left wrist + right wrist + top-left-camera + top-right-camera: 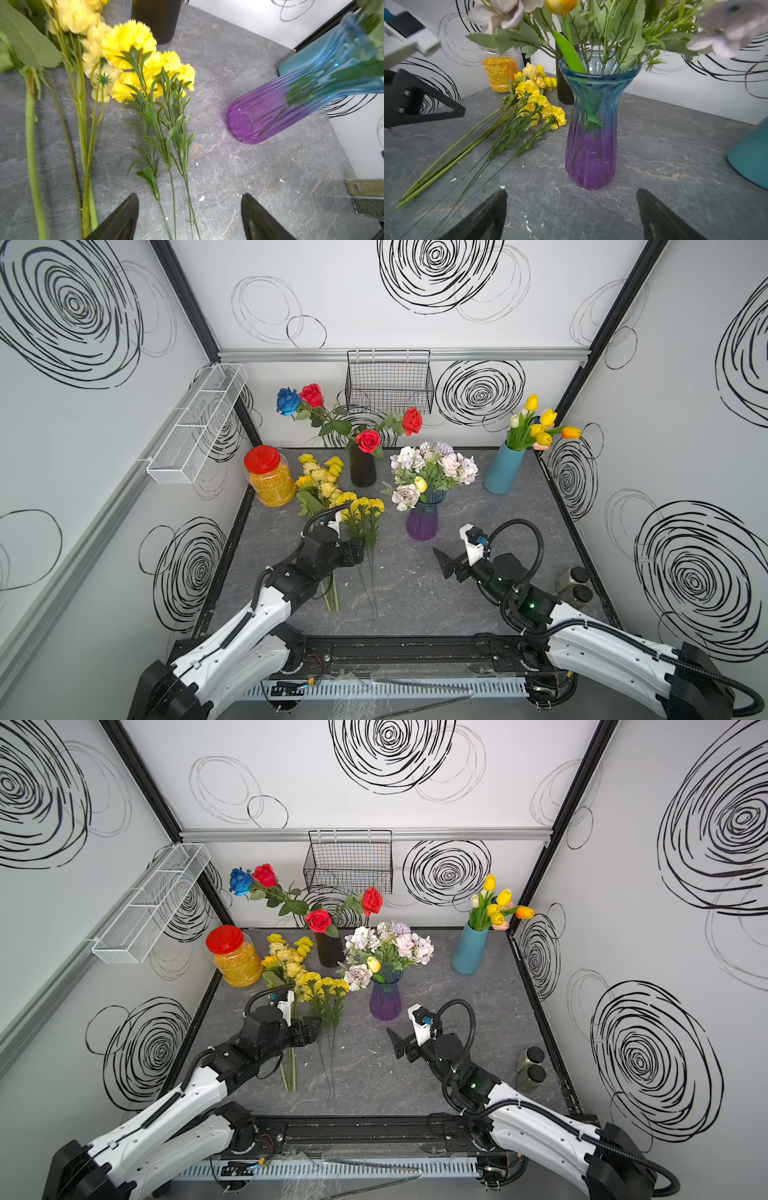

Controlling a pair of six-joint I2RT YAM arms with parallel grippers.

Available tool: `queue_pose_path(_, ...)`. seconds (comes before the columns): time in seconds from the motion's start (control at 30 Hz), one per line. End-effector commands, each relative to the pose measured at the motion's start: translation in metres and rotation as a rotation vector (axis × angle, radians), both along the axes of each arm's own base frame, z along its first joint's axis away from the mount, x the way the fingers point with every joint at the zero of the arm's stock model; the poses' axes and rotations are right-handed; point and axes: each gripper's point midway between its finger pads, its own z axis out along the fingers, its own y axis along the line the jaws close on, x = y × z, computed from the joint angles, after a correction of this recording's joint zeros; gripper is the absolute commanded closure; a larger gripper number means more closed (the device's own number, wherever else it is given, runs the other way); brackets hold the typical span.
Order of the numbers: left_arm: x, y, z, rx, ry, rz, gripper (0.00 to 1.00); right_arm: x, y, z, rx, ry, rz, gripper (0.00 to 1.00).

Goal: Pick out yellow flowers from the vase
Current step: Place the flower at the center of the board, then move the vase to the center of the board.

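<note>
A glass vase point(422, 520), blue at the neck and purple at the base, stands mid-table with white, pink and lilac blooms and one yellow tulip point(420, 484) in it. Several yellow flowers point(328, 485) lie on the table to its left, the yellow carnations point(133, 41) nearest it. My left gripper point(189, 195) hangs open over the carnations' thin stems, which lie loose on the table between its fingers. In front of the vase my right gripper point(572, 190) is open and empty. Its wrist view shows the vase point(591, 135) and the tulip point(560, 6) close up.
At the back stand a red-lidded jar point(268, 477), a black vase of red and blue roses point(363, 466), and a teal vase point(503, 468) with yellow tulips. Two dark-lidded jars point(575, 585) sit at the right edge. Wire baskets point(388, 381) hang on the walls.
</note>
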Motion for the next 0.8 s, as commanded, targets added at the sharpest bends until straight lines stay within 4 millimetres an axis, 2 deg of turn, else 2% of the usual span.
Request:
queue_pose_path(0.0,-0.003,0.016,0.012,0.027,-0.077,0.041,0.17,0.024,0.010,0.042,0.045,-0.125,-0.014,0.00)
queue_pose_path(0.1,-0.008,0.024,0.025,0.001,-0.139,0.071,0.13,0.044,0.007,0.041,0.070,-0.148,-0.041,0.00)
queue_pose_path(0.2,-0.012,0.030,0.031,-0.010,-0.170,0.097,0.10,0.063,0.004,0.040,0.089,-0.155,-0.074,0.00)
queue_pose_path(0.27,-0.013,0.033,0.032,-0.013,-0.177,0.106,0.08,0.071,0.008,0.039,0.095,-0.156,-0.059,0.00)
queue_pose_path(0.57,-0.013,0.031,0.027,0.009,-0.163,0.102,0.02,0.086,0.031,0.038,0.122,-0.182,0.011,0.00)
queue_pose_path(0.77,-0.013,0.033,0.027,0.017,-0.165,0.112,0.01,0.105,0.035,0.032,0.128,-0.193,-0.013,0.01)
